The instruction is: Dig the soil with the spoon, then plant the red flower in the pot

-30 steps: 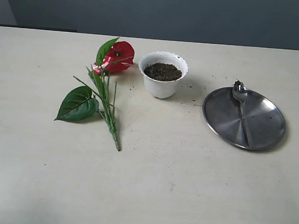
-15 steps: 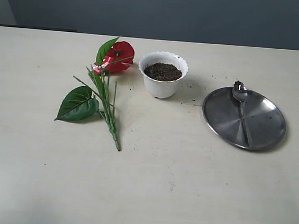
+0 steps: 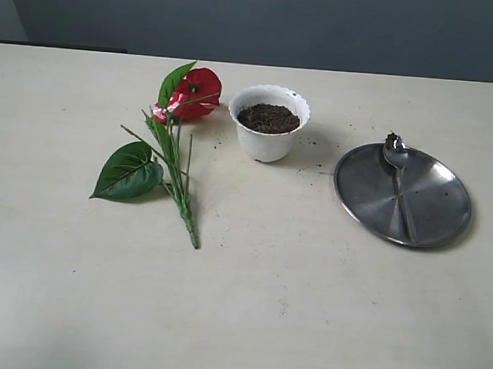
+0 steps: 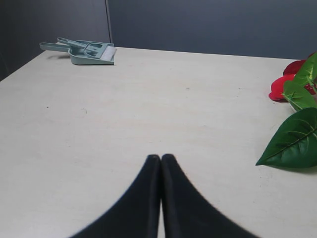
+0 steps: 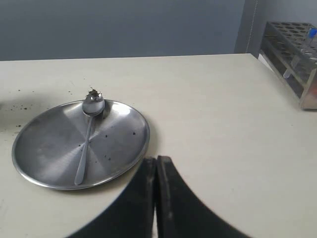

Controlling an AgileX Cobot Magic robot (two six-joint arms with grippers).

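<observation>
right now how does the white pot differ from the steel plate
The pot is white with a scalloped rim; the plate is shiny grey metal with a smooth rim. The pot is deep and tapering; the plate is wide and shallow. The pot holds soil; the plate carries the spoon. Both are round and stand upright on the table.

Left wrist view: the red flower (image 4: 296,140) runs out past the frame edge, only part of the bloom and a few leaves showing. Right wrist view: a metal rack (image 5: 296,59) gets clipped by the edge too. Exterior view, right of frame: the spoon (image 3: 396,156) carries a dark clump (image 3: 392,141).
</observation>
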